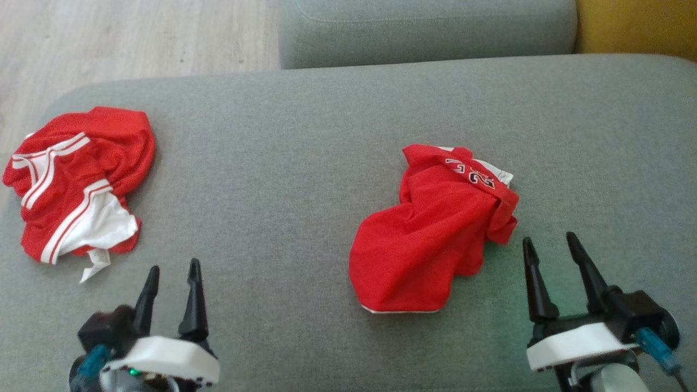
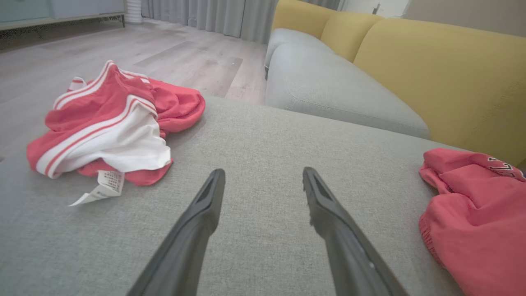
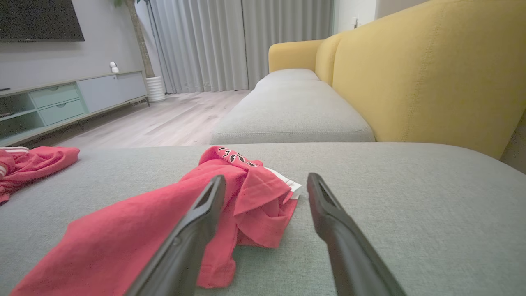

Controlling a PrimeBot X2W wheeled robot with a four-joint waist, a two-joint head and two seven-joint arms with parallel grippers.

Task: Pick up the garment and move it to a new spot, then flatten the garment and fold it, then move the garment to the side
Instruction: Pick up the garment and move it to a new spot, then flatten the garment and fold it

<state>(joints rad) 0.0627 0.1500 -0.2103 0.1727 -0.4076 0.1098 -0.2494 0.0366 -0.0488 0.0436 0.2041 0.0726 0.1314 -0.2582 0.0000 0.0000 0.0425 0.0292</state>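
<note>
Two spread, empty claws (nothing picked yet): left gripper (image 1: 174,265) over bare cushion (image 1: 283,179), right gripper (image 1: 548,237) just beside the crumpled jersey (image 1: 425,245), likely placed for the first grab.

1. In the left wrist view the picture's right edge cut off the red garment (image 2: 472,222).
2. In the right wrist view the left edge cut off the striped garment (image 3: 33,164).
3. The print on its label (image 2: 104,186) was too small to read.
4. Folds hid part of the red garment's number (image 1: 471,171).
</note>
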